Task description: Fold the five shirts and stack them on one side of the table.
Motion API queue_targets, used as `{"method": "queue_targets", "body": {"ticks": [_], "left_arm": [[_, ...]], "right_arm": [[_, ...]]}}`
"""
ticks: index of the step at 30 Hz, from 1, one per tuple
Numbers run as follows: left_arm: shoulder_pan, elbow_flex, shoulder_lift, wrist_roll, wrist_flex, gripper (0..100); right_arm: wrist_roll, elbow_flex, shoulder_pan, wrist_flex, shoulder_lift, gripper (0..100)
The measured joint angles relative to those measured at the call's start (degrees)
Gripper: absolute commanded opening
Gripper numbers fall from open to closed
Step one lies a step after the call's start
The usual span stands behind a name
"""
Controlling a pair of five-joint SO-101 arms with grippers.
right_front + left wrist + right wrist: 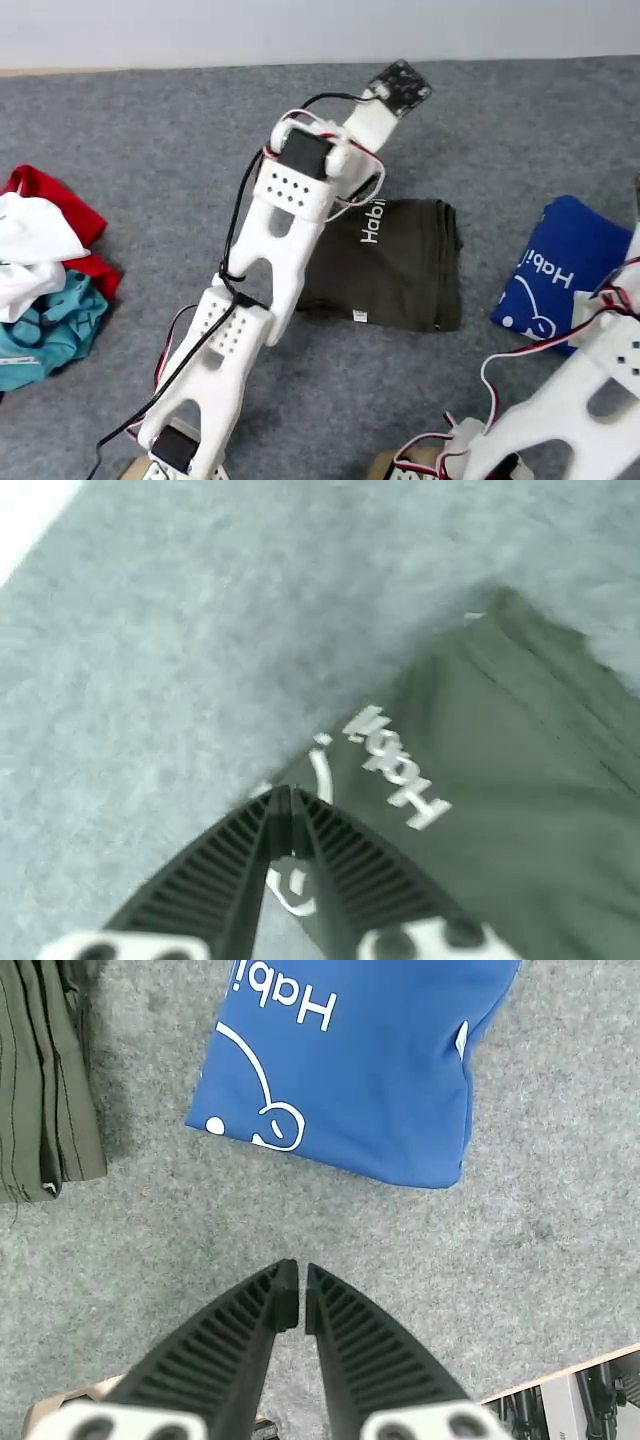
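Shirt (pixel 500 810), olive and folded, lies directly beneath the left tool (pixel 290 802).

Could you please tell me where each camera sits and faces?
High view: fixed above the table, looking down on left arm, right arm, olive shirt, blue shirt, unfolded pile.
Left wrist view: on left wrist, down past closed jaws onto olive shirt.
Right wrist view: on right wrist, down past closed jaws toward blue shirt.
All three share the olive shirt.
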Motion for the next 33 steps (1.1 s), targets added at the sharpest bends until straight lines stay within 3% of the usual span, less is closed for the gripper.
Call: {"method": "queue_targets", "body": {"ticks": [7, 14, 22, 28, 33], "left_arm": [[1.9, 36.0, -20.0, 1.4, 0.0, 1], [2.5, 63.2, -24.8, 1.4, -5.4, 1], [1.4, 76.6, -25.0, -0.1, -13.9, 1], [-2.3, 80.2, -26.5, -1.3, -13.6, 1], [-1.5, 75.4, -26.5, -1.1, -9.6, 1]], "right_arm": [[0.0, 0.0, 0.0, 0.0, 0.0, 2.1], [0.0, 0.0, 0.0, 0.0, 0.0, 2.1], [0.0, 0.0, -1.9, 0.0, -0.2, 2.1], [0.0, 0.0, -2.0, 0.0, -0.2, 2.1], [0.0, 0.0, -2.0, 0.0, -0.2, 2.1]]}}
